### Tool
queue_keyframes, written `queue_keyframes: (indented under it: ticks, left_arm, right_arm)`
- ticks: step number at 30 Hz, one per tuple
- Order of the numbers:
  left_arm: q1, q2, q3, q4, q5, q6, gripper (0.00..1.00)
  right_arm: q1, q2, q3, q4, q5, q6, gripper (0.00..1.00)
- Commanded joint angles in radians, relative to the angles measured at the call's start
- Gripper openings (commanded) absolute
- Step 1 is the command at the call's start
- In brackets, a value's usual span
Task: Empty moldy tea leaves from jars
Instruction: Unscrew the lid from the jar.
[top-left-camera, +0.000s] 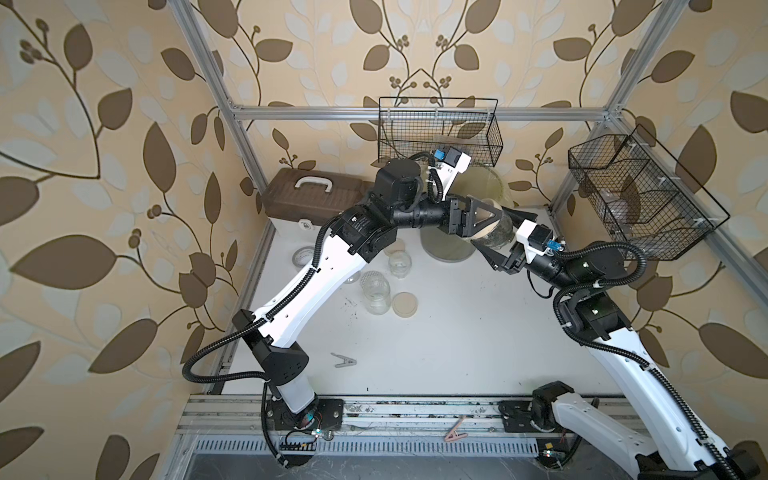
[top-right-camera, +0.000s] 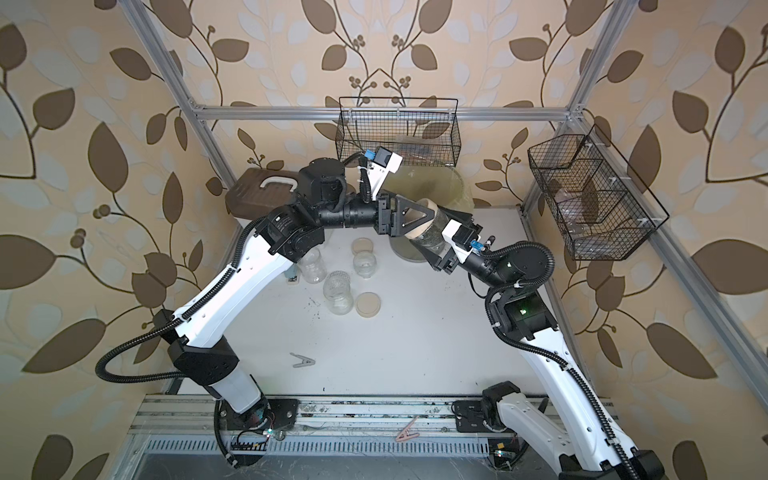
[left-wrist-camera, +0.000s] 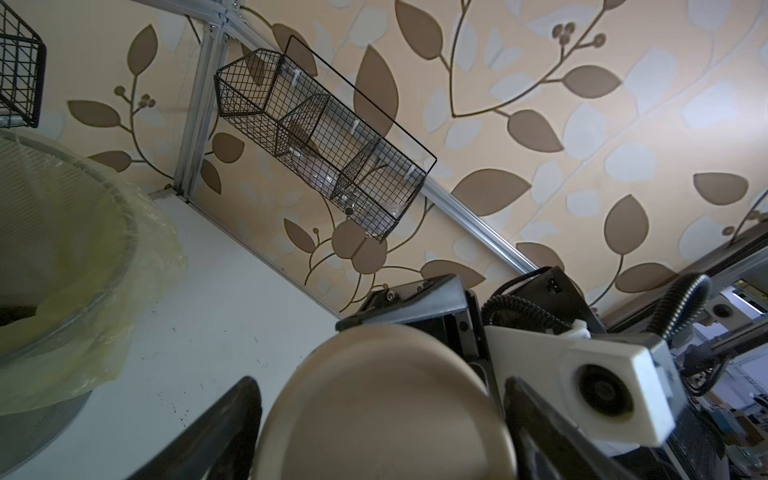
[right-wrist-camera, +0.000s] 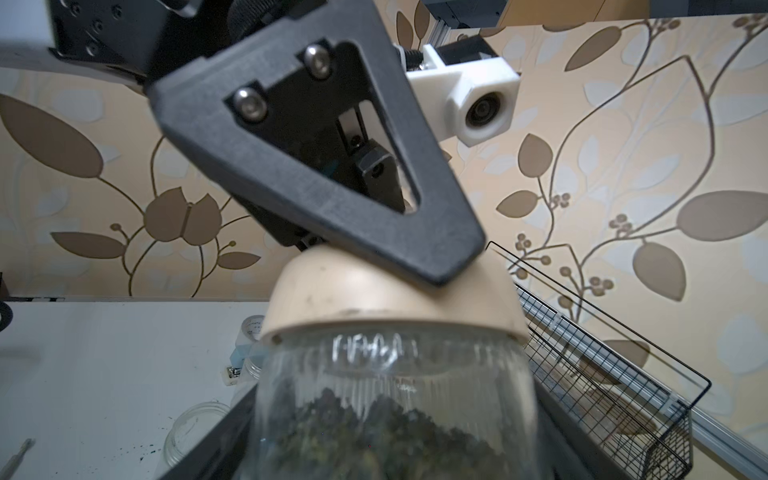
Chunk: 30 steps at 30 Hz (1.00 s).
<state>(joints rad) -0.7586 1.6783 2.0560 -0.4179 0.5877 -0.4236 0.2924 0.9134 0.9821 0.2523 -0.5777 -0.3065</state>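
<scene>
A clear glass jar (top-left-camera: 500, 233) (top-right-camera: 435, 237) (right-wrist-camera: 390, 370) hangs tilted above the table beside the bin, with my right gripper (top-left-camera: 507, 235) (top-right-camera: 440, 232) (right-wrist-camera: 390, 449) shut on its body. Dark moldy tea leaves (right-wrist-camera: 374, 432) fill its lower part. A beige lid (left-wrist-camera: 382, 415) (right-wrist-camera: 353, 299) sits on the jar. My left gripper (top-left-camera: 488, 224) (top-right-camera: 424, 220) (left-wrist-camera: 380, 390) is closing round that lid, one finger on each side. Three other jars (top-right-camera: 311, 266) (top-right-camera: 338, 291) (top-right-camera: 365, 264) stand open on the table, with two loose beige lids (top-right-camera: 368, 304) (top-right-camera: 362, 246) near them.
The grey bin with yellow liner (top-left-camera: 486, 183) (left-wrist-camera: 83, 249) stands behind the held jar. A brown toolbox (top-left-camera: 311, 199) sits at the back left and a tape roll (top-left-camera: 303, 255) by my left arm. Wire baskets (top-left-camera: 440, 129) (top-left-camera: 640, 195) hang on the frame. A grey clip (top-left-camera: 344, 360) lies near the front.
</scene>
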Motion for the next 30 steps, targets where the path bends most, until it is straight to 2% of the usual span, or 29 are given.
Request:
queue_keyframes:
  ticks: [1,8,14,19,23,27,30]
  left_arm:
    - [0.001,-0.059,0.001,-0.010,-0.027,0.047,0.91]
    - [0.001,-0.034,0.016,-0.031,-0.003,0.013,0.80]
    - [0.001,-0.025,0.033,-0.052,-0.026,-0.033,0.73]
    - [0.005,0.006,0.073,-0.076,-0.129,-0.214,0.65]
    - [0.005,0.025,0.096,-0.073,-0.226,-0.348,0.53]
    - [0.004,0.034,0.099,-0.060,-0.314,-0.464,0.51]
    - [0.004,0.044,0.117,-0.058,-0.357,-0.517,0.51]
  right_arm:
    - [0.008,-0.001,0.045,0.027,0.027,-0.033,0.46]
    - [0.018,0.010,0.050,0.034,0.036,-0.034,0.46]
    - [0.017,0.018,0.049,0.045,0.055,-0.042,0.46]
    - [0.037,0.022,0.048,0.038,0.140,-0.117,0.44]
    - [0.061,0.036,0.048,0.023,0.260,-0.227,0.43]
    - [0.079,0.052,0.037,0.026,0.375,-0.329,0.43]
    - [0.082,0.060,0.035,0.040,0.410,-0.362,0.43]
